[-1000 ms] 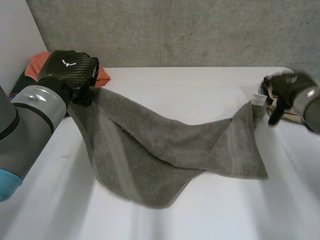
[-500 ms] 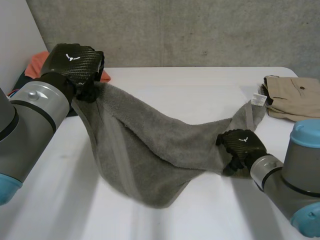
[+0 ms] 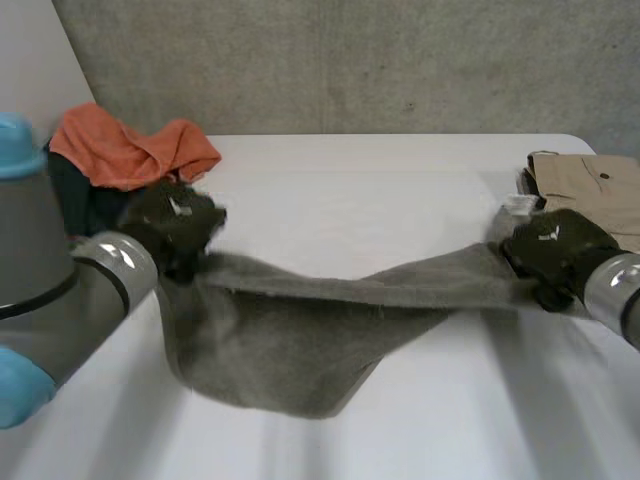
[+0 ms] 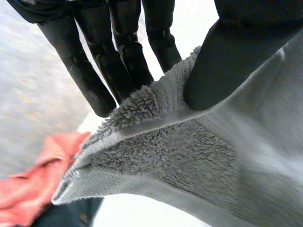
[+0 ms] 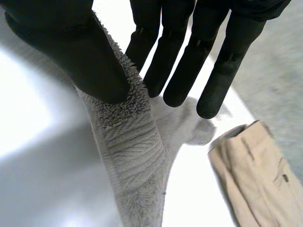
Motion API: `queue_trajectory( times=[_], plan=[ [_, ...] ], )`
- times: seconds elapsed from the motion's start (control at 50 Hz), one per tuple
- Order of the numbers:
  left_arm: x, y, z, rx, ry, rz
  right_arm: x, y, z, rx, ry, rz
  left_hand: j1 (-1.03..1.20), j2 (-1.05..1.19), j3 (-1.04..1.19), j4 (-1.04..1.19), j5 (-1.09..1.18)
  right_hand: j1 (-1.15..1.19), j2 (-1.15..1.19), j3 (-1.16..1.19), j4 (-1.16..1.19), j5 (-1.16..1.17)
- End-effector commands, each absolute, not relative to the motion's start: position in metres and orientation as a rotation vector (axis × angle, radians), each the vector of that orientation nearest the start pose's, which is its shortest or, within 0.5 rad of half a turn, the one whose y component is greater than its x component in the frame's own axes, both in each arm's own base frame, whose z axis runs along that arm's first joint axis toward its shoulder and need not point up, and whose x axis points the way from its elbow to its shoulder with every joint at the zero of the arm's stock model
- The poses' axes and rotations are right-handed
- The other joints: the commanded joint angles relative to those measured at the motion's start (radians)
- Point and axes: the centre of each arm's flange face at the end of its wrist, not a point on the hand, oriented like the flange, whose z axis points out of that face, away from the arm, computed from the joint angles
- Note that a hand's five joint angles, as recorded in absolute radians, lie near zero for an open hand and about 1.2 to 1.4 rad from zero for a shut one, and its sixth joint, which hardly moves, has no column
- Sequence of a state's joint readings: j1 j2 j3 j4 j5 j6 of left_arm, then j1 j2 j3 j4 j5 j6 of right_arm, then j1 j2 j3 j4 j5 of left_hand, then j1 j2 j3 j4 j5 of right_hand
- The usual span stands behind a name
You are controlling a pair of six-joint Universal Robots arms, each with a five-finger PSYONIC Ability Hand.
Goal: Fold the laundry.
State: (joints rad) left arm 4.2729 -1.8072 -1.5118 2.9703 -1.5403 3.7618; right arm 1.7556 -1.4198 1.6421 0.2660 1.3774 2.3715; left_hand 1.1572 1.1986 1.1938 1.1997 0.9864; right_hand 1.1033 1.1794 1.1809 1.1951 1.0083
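Towel (image 3: 300, 340) is strung over your white table (image 3: 350, 180), top edge taut: left hand (image 3: 172, 225) pinches one end, right hand (image 3: 550, 255) pinches the other. There's open room beyond its far edge; orange cloth (image 3: 130, 150) and khaki garment (image 3: 590, 185) flank it.

1. No word, number or brand can be read anywhere.
2. The back of the left hand (image 3: 172, 225), near the table's left edge, carries a small white mark (image 3: 180, 207). It is a shape, not legible letters.
3. The back of the right hand (image 3: 553, 252), near the table's right edge, carries a like mark, also illegible.
4. A small white tag (image 3: 517, 205) sits at the grey towel's (image 3: 300, 345) corner just beside the right hand, too small to read.
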Motion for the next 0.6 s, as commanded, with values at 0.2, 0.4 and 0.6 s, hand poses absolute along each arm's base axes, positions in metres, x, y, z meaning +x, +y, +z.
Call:
queue_trajectory(
  times=[0.2,0.4,0.6],
  plan=[
    [-0.301,-0.327,0.257,1.329,1.813,-2.032,0.235,-0.349,0.239,-1.5,2.374,-2.041,0.239,0.198,0.202,0.197,0.235,0.293,0.217,0.215,0.201,0.213],
    [-0.309,-0.354,0.432,0.735,0.986,-2.733,0.248,-0.404,0.409,-0.565,1.453,-3.059,0.239,0.198,0.202,0.197,0.235,0.293,0.217,0.215,0.201,0.213],
    [-0.294,-0.37,0.419,0.543,1.169,-2.712,0.256,-0.398,0.41,-0.574,1.366,-3.047,0.239,0.198,0.202,0.197,0.235,0.293,0.217,0.215,0.201,0.213]
  ],
)
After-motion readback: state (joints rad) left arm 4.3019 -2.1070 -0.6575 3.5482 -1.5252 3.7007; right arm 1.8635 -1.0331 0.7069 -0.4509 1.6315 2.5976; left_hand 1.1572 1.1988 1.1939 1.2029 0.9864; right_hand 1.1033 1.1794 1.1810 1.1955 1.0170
